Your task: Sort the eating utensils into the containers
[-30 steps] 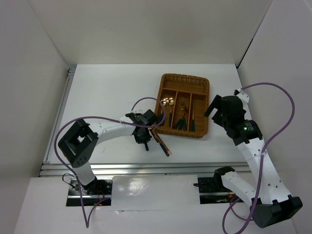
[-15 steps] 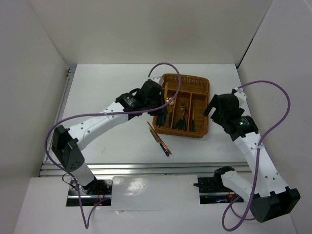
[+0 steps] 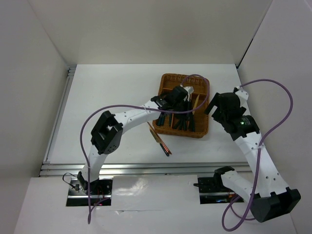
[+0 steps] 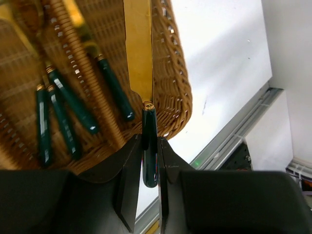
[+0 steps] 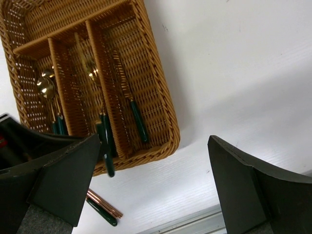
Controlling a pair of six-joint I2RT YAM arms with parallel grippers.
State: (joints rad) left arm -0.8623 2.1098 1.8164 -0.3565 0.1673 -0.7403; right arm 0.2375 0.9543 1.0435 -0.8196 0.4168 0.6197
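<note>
Near: chopsticks (image 3: 161,142) lie on tabletop (image 3: 107,92) just before wicker tray (image 4: 178,87) | left tool (image 4: 147,180) pinches knife (image 4: 139,48) by green handle, blade above tray's right lane | right tool (image 5: 153,175) spread wide beside tray, holding nothing | advice: align with lane, lower, release | tray: spoons (image 5: 46,87) left lane, forks (image 5: 90,73) middle, one knife right.

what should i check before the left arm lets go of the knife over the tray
1. Left gripper clamped on the knife handle: ok.
2. Blade over the wicker tray compartment that holds another knife: ok.
3. Knife low enough to release: cannot tell.
4. Right gripper open, off to the tray's side: ok.
5. All utensils sorted: not ok, chopsticks lie on the table.
</note>
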